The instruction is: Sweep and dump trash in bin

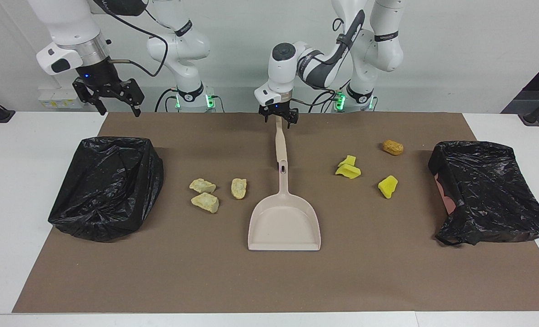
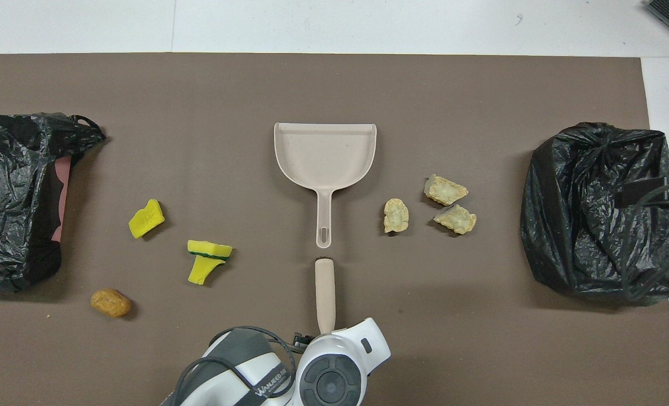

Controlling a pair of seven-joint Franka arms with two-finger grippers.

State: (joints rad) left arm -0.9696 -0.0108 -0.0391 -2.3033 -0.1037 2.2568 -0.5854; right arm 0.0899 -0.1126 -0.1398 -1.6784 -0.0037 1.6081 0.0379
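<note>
Three pale crumbly chunks of trash (image 1: 205,202) lie beside the beige dustpan (image 1: 284,222), toward the right arm's end. Three bright yellow chunks (image 1: 348,170) and an orange-brown one (image 1: 392,147) lie toward the left arm's end. A beige long-handled sweeper (image 1: 280,141) lies in line with the dustpan's handle, nearer to the robots. My left gripper (image 1: 278,121) is open, low over the sweeper's end, a finger on either side of it. My right gripper (image 1: 118,108) hangs open, waiting, over the mat's edge by a bin (image 1: 108,186). In the overhead view the left wrist (image 2: 329,378) hides its fingers.
Two bins lined with black bags stand on the brown mat (image 1: 387,272): one toward the right arm's end, the other bin (image 1: 485,190) toward the left arm's end. White tabletop (image 1: 15,181) borders the mat.
</note>
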